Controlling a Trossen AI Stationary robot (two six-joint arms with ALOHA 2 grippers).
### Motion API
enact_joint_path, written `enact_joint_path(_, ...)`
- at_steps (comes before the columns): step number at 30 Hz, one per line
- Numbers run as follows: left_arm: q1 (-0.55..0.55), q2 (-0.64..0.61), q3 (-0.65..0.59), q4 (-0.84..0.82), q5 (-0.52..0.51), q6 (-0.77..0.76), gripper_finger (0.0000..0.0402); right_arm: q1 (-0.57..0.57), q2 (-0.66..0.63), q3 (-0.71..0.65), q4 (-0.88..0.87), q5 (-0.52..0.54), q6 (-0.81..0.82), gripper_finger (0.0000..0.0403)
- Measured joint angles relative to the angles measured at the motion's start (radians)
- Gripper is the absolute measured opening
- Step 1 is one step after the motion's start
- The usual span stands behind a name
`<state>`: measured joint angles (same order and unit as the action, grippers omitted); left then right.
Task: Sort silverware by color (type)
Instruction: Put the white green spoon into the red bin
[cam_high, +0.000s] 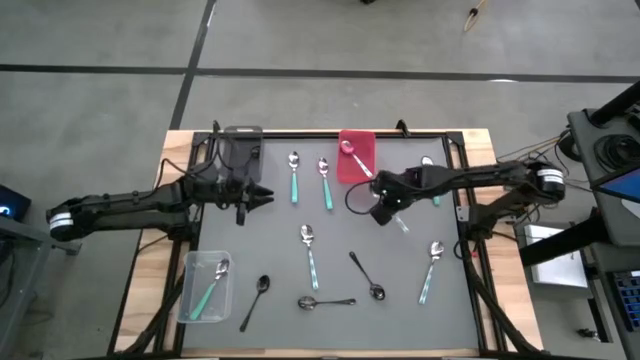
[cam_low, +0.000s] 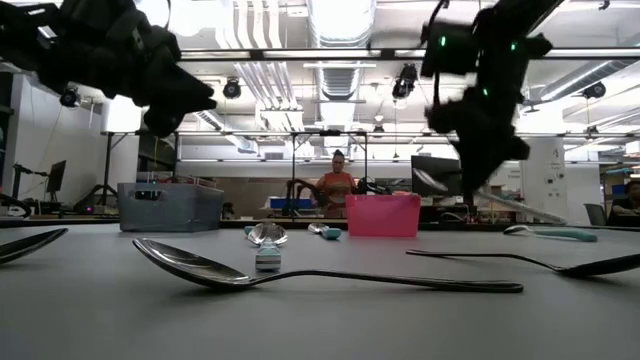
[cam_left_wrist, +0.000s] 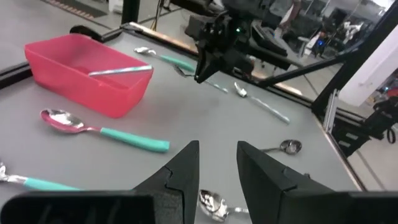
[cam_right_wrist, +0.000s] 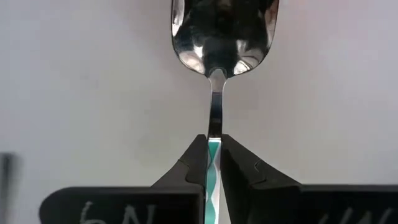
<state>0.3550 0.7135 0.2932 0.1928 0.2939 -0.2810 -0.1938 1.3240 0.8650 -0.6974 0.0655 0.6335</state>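
Note:
My right gripper hangs above the mat just right of its middle, shut on a spoon with a shiny bowl and a teal handle. My left gripper hovers open and level near the grey bin, with nothing between its fingers. Teal-handled spoons and dark spoons lie flat on the mat. One spoon lies in the red bin and a teal-handled one in the clear bin. My right gripper pinches the spoon between its two fingers at the top of the teal handle, where it meets the metal neck. The fingers slant down from above. The bowl sticks out past the fingertips and the handle runs back between them. The spoon hangs tilted, clear of the mat.
The red bin stands at the mat's far edge in the middle, the grey bin at the far left, the clear bin at the near left. Another teal spoon lies partly under the right arm. A person stands in the room beyond the table.

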Motion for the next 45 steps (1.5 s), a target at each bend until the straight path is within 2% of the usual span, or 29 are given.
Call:
enact_joint_path(6,0.000,0.010,0.000,0.055,-0.007,-0.003,0.0089,0.047,-0.064,0.000,0.287,0.025,-0.086,0.0014)
enact_joint_path(10,0.000,0.020,0.000,0.073,-0.093,-0.018,0.0089,0.042,-0.065,0.005,0.544,0.017,-0.199,0.0013)
enact_joint_path(13,0.000,0.023,0.000,0.071,-0.152,-0.036,0.0089,0.015,-0.061,0.062,0.577,-0.009,-0.273,0.0013)
enact_joint_path(18,0.000,0.023,0.000,0.072,-0.156,-0.043,0.0089,-0.048,-0.024,0.238,0.402,-0.012,-0.310,0.0013)
enact_joint_path(24,0.000,0.024,0.000,0.073,-0.156,-0.017,0.0089,-0.131,0.104,0.515,-0.028,-0.013,-0.305,0.0013)
enact_joint_path(30,0.000,0.024,0.000,0.075,-0.202,0.052,0.0089,-0.205,0.262,0.727,-0.341,-0.039,-0.293,0.0013)
enact_joint_path(37,0.000,0.024,0.001,0.075,-0.276,0.147,0.0089,-0.293,0.416,0.881,-0.532,-0.175,-0.305,0.0013)
enact_joint_path(45,0.000,0.024,0.007,0.077,-0.278,0.159,0.0089,-0.398,0.571,1.039,-0.732,-0.257,-0.304,0.0013)
